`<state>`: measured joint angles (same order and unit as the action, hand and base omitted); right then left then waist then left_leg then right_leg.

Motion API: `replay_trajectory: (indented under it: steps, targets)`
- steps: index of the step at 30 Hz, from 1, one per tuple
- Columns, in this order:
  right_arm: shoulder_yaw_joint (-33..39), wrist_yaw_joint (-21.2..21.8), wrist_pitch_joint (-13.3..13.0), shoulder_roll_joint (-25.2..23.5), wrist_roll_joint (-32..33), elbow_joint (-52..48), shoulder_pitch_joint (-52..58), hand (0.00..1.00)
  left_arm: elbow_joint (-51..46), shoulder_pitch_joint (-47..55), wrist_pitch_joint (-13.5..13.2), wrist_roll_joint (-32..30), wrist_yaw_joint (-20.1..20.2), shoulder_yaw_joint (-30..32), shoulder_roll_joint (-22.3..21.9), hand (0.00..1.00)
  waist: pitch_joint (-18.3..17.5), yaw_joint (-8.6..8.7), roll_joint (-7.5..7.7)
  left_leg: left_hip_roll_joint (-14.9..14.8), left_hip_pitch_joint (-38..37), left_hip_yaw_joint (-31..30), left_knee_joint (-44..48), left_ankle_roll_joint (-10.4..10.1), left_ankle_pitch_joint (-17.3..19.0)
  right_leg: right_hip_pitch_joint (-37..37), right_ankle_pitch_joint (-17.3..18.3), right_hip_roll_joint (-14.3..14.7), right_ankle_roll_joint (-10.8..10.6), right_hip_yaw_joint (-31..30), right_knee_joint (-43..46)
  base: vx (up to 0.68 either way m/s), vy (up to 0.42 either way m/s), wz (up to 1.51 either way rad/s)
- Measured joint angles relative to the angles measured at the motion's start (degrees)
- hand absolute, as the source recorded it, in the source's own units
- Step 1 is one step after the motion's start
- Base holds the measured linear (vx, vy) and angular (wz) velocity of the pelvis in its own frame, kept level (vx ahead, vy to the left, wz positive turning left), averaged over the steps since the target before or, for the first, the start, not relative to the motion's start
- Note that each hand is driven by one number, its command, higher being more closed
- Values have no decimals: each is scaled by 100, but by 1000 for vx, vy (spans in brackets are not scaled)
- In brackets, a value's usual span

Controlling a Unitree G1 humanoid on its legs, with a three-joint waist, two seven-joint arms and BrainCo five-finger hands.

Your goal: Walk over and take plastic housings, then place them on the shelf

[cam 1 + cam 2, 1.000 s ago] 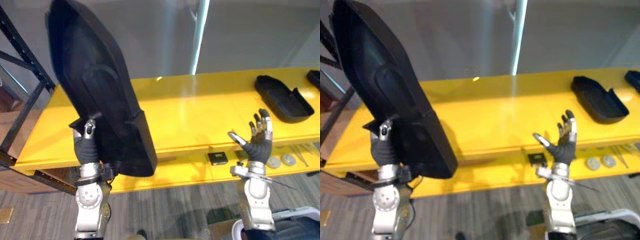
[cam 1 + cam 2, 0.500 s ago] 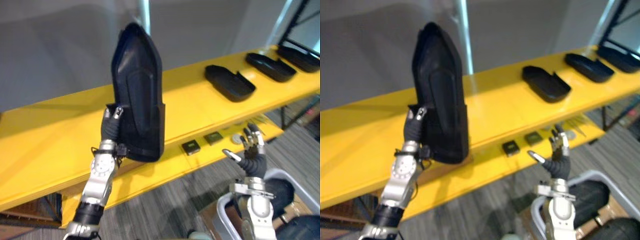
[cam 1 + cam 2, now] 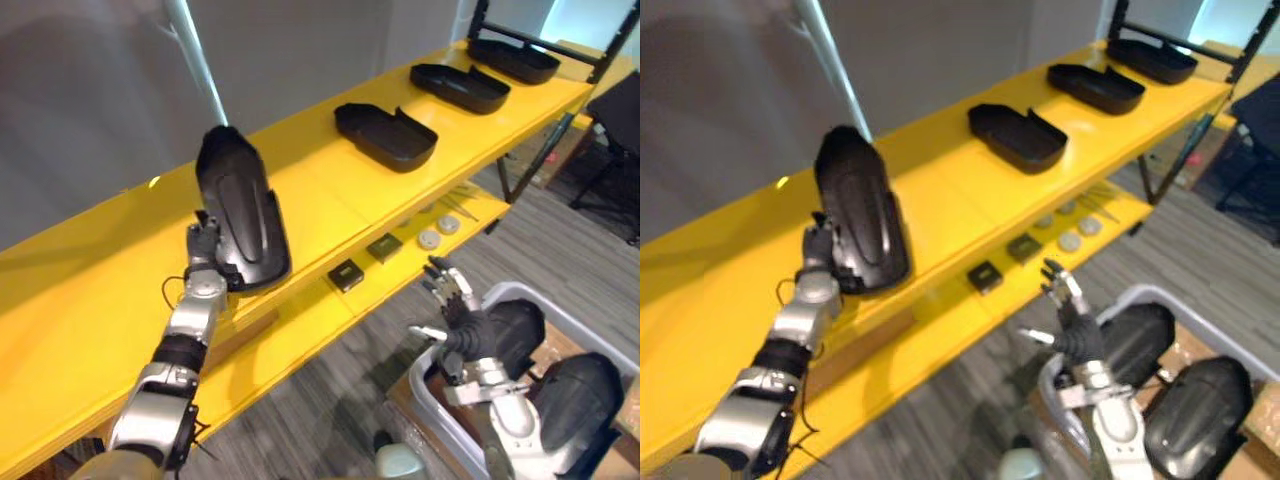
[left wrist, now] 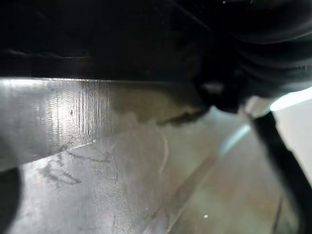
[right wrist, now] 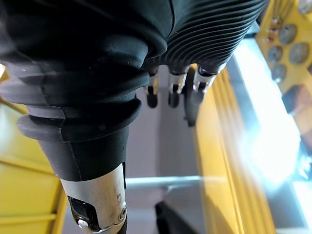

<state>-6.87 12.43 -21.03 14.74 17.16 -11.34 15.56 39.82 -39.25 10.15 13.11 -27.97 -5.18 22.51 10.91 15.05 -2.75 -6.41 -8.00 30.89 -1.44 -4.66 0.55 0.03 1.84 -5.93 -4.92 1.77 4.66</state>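
Grey wall (image 3: 90, 90) ran behind a long yellow shelf (image 3: 320, 200), w/ a lower yellow ledge (image 3: 295, 318) along its front and grey plank floor (image 3: 330, 400) below. Left hand (image 3: 205, 245) gripped a black plastic housing (image 3: 242, 212) by the near-left rim, thumb on top. The housing lay lengthwise on the shelf top, wide end at the front edge. It looked to be resting on the board, though contact under it couldn't be made out, and the left wrist view was too dark to help.

Three more black housings sat further along to the right, well apart from the held one: first (image 3: 386, 136), second (image 3: 460, 88), third (image 3: 514, 60) beside a black upright post (image 3: 479, 18). On the ledge were two small black square parts (image 3: 346, 274) (image 3: 384, 247) and, near them, several silver discs (image 3: 428, 240) (image 3: 447, 225).

Right hand (image 3: 452, 305) hung low and empty, fingers (image 5: 171, 92) straight and spread, above the corner of a grey bin (image 3: 612, 322). The bin held two dark housings (image 3: 520, 335) (image 3: 582, 395).
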Motion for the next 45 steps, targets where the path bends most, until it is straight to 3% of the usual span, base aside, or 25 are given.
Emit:
replay_trajectory:
  steps: [3,8,16,17,36,40,45]
  targets:
    - [-259,145,102,117,40,-119,-28,0,263,-503,250,195,-195,7,178,100,259,67,-45,-13,91,25,7,-1,4,-114,-34,14,3,-28,10,-84,-22,-5]
    - [-557,121,209,270,68,-174,-299,0,474,-985,334,535,-567,71,308,100,643,155,-74,-4,430,32,18,15,-9,-508,-145,13,-8,-73,101,-75,-10,0]
    - [-1088,-274,339,398,184,-502,-354,0,479,-1168,574,904,-370,278,732,100,918,112,-68,-68,620,-28,193,15,-9,-662,-103,12,56,-39,289,-3,-13,6]
    - [-1127,-320,340,406,192,-546,-355,0,480,-1205,678,906,-291,271,745,0,919,96,-71,-72,621,-33,197,15,-9,-662,-98,15,61,-37,300,-5,-9,5]
    - [-1246,-423,379,445,249,-565,-105,0,636,-1243,747,1312,-383,221,748,0,924,96,-79,-80,606,-118,277,16,-8,-626,-103,4,43,-12,369,-15,-4,0]
    - [-1241,-410,379,441,248,-564,-40,0,635,-1241,723,1325,-872,243,752,0,922,128,-81,-82,596,-175,286,16,-9,-581,-110,7,41,7,338,3,-4,2]
    - [-1243,-394,377,383,231,-559,152,0,480,-1254,415,954,-1734,581,950,0,908,148,-93,-83,400,-186,281,16,-8,-362,-121,16,30,-12,231,9,-2,-4]
